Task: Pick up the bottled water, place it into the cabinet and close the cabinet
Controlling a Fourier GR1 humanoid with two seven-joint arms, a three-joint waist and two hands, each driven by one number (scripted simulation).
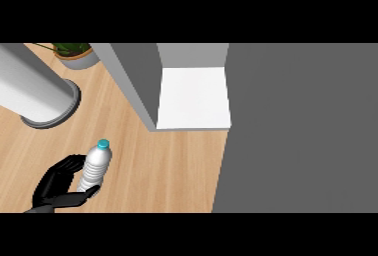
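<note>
Head view showed the black left hand [60, 182] curled round the clear plastic water bottle with a teal cap [96, 168] over the wooden table [170, 170], near-left of the open grey cabinet [193, 97].

Bottled water [96, 167] is held left of the cabinet [193, 97], over the counter [170, 170].

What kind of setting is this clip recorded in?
Probably a kitchen counter: a wooden countertop, an open cabinet with a white shelf, a potted plant, and a water bottle in the left hand.
</note>
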